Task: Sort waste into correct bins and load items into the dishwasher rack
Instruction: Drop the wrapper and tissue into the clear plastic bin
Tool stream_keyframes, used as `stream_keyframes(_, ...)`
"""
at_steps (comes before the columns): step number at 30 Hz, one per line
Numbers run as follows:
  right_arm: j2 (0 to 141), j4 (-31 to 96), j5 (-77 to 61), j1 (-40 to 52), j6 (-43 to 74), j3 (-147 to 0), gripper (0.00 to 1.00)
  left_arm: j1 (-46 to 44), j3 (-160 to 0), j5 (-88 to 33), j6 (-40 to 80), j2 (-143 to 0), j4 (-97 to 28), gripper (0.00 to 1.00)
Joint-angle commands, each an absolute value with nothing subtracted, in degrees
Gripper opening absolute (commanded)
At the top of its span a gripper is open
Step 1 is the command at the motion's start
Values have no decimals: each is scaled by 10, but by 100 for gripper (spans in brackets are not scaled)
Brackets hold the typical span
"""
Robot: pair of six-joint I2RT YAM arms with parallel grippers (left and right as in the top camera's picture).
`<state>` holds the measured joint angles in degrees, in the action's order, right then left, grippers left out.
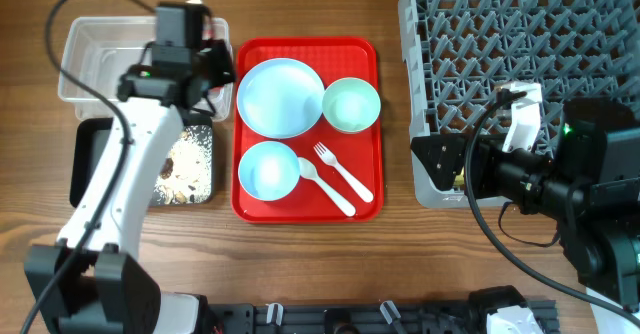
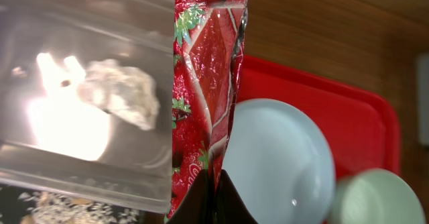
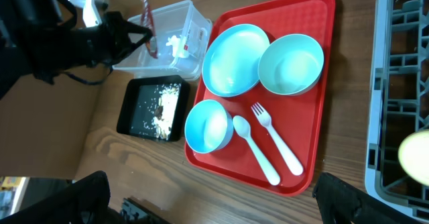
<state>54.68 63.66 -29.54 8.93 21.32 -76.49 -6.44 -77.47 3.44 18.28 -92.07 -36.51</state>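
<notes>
Red crinkled foil, the snack wrapper (image 2: 204, 83) hangs pinched at one end between the closed fingers of the left gripper (image 2: 210, 198). In the left wrist view its long axis runs straight up the frame from the fingertips. It lies along the right wall of the clear tub (image 2: 80, 150), whose floor holds the crumpled tissue (image 2: 122, 93), left of the wrapper. Whether the foil has crossed the tub's rim I cannot tell.

The black tray (image 1: 85, 159), scattered with beige crumbs, sits just below the tub in the overhead view. To the right the red serving tray (image 1: 365, 209) carries the blue plate (image 1: 280, 96), two bowls, fork and spoon.

The wrapper probably belongs with the tissue, so the drop likely needs a short shift toward frame left before the fingers part.

Well apart at frame right, the right gripper (image 1: 432, 162) stands with fingers spread and empty beside the grey rack (image 1: 520, 34).
</notes>
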Motion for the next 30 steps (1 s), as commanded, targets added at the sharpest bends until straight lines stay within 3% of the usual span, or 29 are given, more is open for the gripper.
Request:
stream_keyframes(1,545,635,-294,91,209,-764,100,-15,-771,59,224,-979,-347,18)
stream_keyframes(3,545,636,-294,91,210,-764,100,2,-771,36,226,-1001,-337,62)
stream_keyframes(4,545,637,-294,91,209,-764,100,5,-771,22,216,-1002,-336,71)
stream_keyframes(5,545,638,-294,91,209,-764,100,7,-773,6,206,-999,-338,73)
stream_keyframes(16,545,643,-278,91,193,-764,99,-54,-810,-51,164,-838,-449,81)
stream_keyframes(20,544,646,-267,91,186,-764,100,-99,-810,-54,170,-771,-496,86)
stream_keyframes(24,545,646,-253,91,180,-764,100,-139,-810,-75,171,-712,-531,98)
stream_keyframes(30,545,641,-219,91,180,-764,100,-181,-810,-77,174,-673,-585,89)
